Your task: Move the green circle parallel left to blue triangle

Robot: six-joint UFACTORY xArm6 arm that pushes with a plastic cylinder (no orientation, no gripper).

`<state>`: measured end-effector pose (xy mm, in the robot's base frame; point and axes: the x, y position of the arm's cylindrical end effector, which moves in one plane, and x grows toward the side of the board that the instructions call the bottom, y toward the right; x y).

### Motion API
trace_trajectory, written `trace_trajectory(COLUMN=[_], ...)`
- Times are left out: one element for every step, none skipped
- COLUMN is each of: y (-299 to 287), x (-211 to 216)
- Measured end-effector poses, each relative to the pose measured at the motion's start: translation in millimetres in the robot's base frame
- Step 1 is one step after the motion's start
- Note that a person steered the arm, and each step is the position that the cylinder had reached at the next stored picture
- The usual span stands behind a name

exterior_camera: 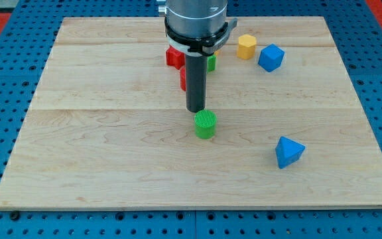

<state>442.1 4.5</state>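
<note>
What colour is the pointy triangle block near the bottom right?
Blue. The blue triangle block shows clearly in the camera view, on the wooden board.

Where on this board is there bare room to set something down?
Bare: the view's left half, and the bottom strip between green circle and blue triangle. Crowded: top centre, around my tip, red blocks, yellow block, blue cube.

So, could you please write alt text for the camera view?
My tip sits just above the green circle mid-board, with the blue triangle toward the view's lower right. Red blocks, a yellow block and a blue cube sit near the top.
</note>
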Motion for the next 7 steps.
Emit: trace_trajectory(y=[0.0, 0.0, 1.2, 33.1, 33.4, 33.4, 50.6], x=[24.4, 41.7, 28.5, 23.6, 50.1, 58.6, 19.4])
